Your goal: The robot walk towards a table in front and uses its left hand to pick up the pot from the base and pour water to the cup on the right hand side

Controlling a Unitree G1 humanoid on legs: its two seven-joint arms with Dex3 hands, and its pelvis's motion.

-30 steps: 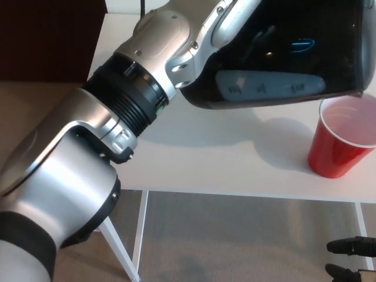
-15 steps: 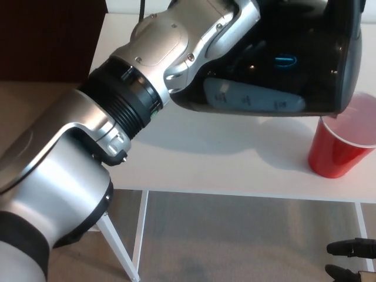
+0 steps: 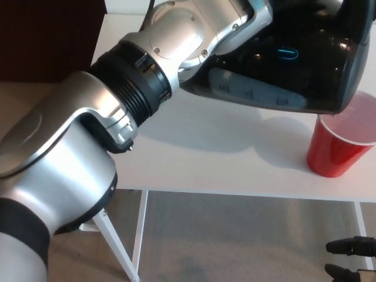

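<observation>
black and glossy, the pot point(image 3: 294, 59) fills the upper right of the frame, tipped over so its lower right edge hangs just above the rim of the red cup point(image 3: 338, 147). a pale grey panel with small markings runs along its underside, and a thin blue light glows on its dark body. the cup stands upright on the white surface point(image 3: 205, 158) at the right edge of the frame, its mouth partly covered by the pot. the silver left arm point(image 3: 117, 117) sweeps from the lower left up to the pot, and the left hand point(image 3: 258, 12) seems to be gripping the pot near the top edge (its fingers are mostly out of view). the right hand point(image 3: 349, 258) shows only as black fingertips in the lower right corner; i cannot tell its state.
</observation>
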